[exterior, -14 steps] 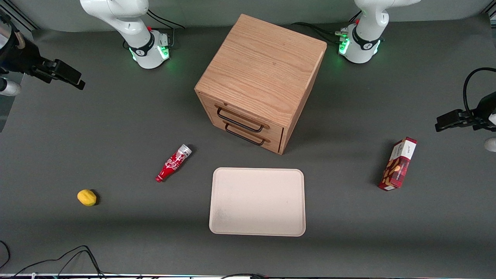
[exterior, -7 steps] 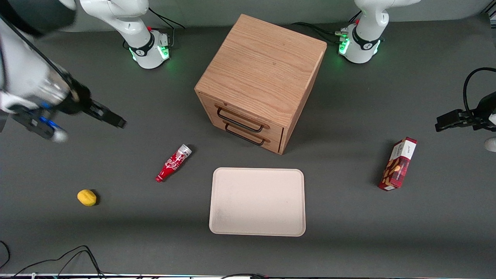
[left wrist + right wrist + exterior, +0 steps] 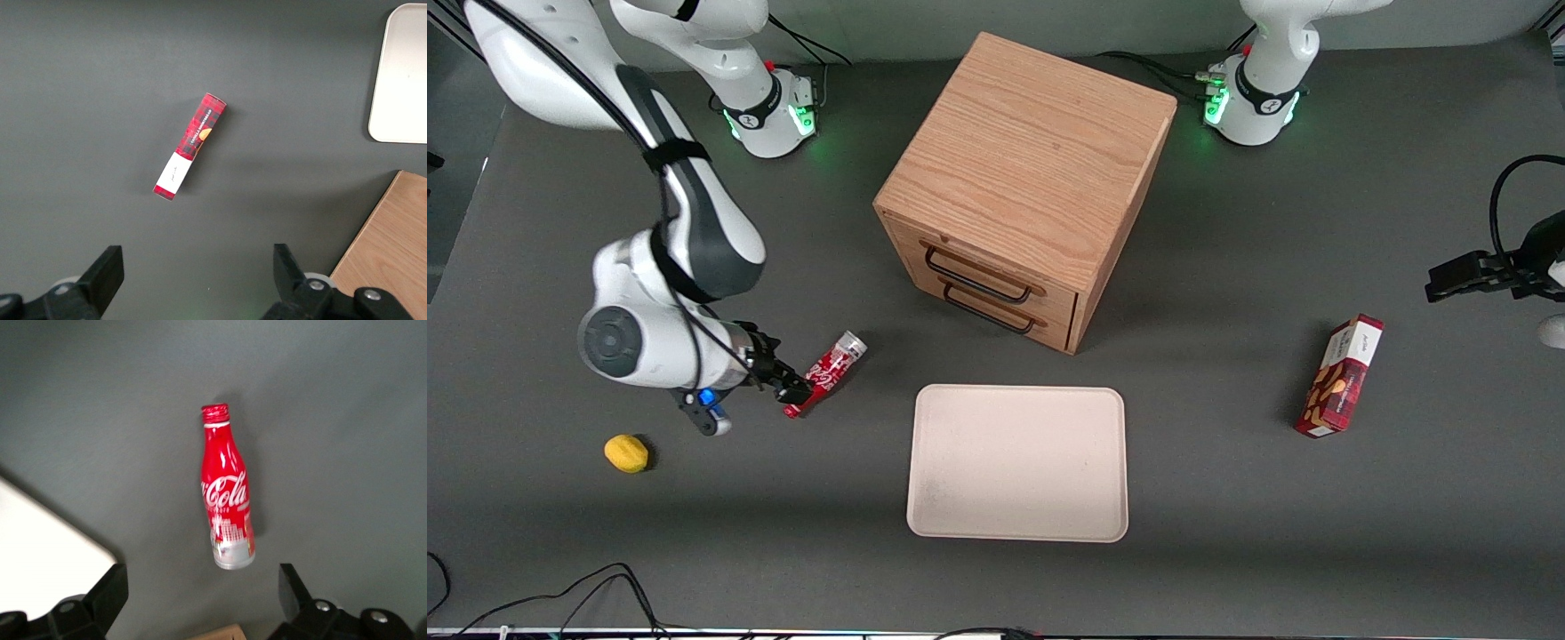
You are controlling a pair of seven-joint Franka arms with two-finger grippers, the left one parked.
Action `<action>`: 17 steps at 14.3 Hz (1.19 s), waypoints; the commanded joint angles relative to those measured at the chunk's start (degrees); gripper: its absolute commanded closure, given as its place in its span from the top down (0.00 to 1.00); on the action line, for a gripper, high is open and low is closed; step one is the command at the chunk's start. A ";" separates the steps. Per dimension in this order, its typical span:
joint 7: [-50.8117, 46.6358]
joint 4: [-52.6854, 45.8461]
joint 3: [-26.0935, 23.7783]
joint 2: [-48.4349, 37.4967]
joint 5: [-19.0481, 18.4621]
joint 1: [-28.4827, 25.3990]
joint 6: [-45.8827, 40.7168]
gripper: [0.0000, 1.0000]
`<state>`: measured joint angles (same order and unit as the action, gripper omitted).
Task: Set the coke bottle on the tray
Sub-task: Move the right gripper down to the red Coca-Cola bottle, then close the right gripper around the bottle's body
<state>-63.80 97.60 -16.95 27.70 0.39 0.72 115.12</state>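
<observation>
The coke bottle (image 3: 829, 370) lies on its side on the dark table, silvery end toward the wooden drawer cabinet, red cap end nearer the front camera. It shows whole in the right wrist view (image 3: 227, 490), white script up. The beige tray (image 3: 1017, 463) lies flat beside it, nearer the front camera than the cabinet; one rounded corner shows in the right wrist view (image 3: 40, 540). My right gripper (image 3: 787, 384) hangs above the bottle's cap end, fingers (image 3: 110, 590) open wide and empty, apart from the bottle.
A wooden drawer cabinet (image 3: 1024, 182) with two black handles stands mid-table. A yellow lemon (image 3: 626, 452) lies toward the working arm's end. A red snack box (image 3: 1340, 376) lies toward the parked arm's end. Cables run along the table's front edge.
My right arm has swung in from the table's end and come down over the coke bottle. The bottle and the tray have not moved.
</observation>
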 commanded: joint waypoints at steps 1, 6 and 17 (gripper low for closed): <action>-5.27 4.60 -0.28 1.21 -3.63 -0.45 6.32 1.00; -7.74 9.98 -0.19 4.12 -6.11 -0.89 16.54 1.00; -8.10 13.67 -0.45 6.14 -14.19 -1.07 20.85 0.00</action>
<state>-70.10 110.54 -17.09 34.18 -10.95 -0.20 135.01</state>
